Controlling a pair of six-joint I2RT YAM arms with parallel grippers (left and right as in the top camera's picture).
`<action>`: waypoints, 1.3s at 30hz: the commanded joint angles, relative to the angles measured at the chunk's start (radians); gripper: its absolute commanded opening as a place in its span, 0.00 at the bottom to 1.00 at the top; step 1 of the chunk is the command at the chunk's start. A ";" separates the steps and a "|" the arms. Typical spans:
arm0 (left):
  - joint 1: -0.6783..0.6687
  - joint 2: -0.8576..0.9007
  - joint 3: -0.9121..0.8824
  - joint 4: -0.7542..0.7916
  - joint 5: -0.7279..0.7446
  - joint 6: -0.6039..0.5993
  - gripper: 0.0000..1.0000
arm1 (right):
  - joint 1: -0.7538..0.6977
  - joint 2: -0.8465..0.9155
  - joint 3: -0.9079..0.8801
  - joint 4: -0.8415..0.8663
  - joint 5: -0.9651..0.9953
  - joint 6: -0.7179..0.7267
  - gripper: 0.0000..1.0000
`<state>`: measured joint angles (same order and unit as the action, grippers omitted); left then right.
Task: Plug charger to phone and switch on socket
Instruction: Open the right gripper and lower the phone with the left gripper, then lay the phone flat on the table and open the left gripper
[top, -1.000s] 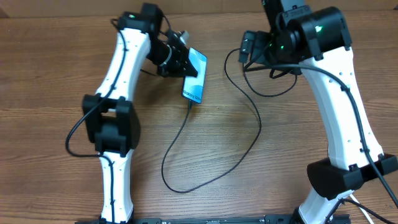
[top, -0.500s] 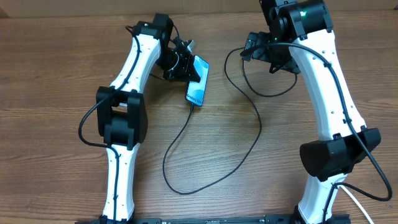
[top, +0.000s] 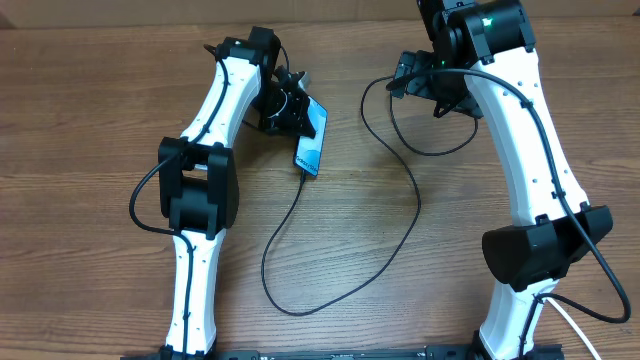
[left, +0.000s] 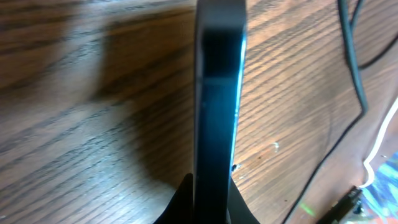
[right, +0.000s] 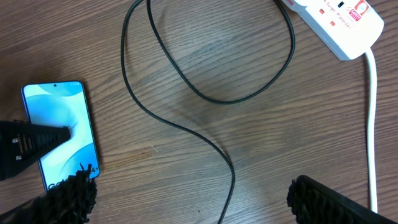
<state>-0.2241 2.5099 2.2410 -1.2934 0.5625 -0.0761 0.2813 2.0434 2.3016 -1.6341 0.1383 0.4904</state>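
The phone (top: 312, 143), with its blue screen, lies near the table's back middle. It also shows in the right wrist view (right: 59, 127) and edge-on in the left wrist view (left: 217, 112). My left gripper (top: 288, 108) is shut on the phone's side, its fingers (left: 208, 199) on either face. The charger's thin black cable (top: 300, 200) meets the phone's lower edge, loops toward the front and runs back under my right arm; it also shows in the right wrist view (right: 186, 93). The white socket (right: 339, 18) lies at the top right there. My right gripper (right: 196, 205) is open and empty above the cable.
The socket's thick white cord (right: 372, 124) runs down the right side of the right wrist view. In the overhead view the right arm (top: 520, 130) hides the socket. Bare wood table (top: 80, 120) lies to the left and at the front.
Both arms moved down over the last second. My left gripper shifted slightly left with the phone, which now looks narrower. The right arm has held still for the last half second.
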 joint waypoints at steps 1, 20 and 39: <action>-0.017 0.003 0.019 -0.003 -0.023 -0.018 0.04 | -0.002 0.004 0.008 0.008 0.024 0.003 1.00; -0.028 0.005 0.012 -0.003 -0.103 -0.036 0.13 | -0.016 0.004 0.008 0.014 0.045 0.004 1.00; -0.028 0.005 0.012 -0.018 -0.228 -0.037 0.17 | -0.051 0.007 0.008 0.008 0.045 0.004 1.00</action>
<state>-0.2428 2.5099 2.2410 -1.3056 0.3878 -0.1055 0.2409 2.0434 2.3016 -1.6306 0.1650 0.4911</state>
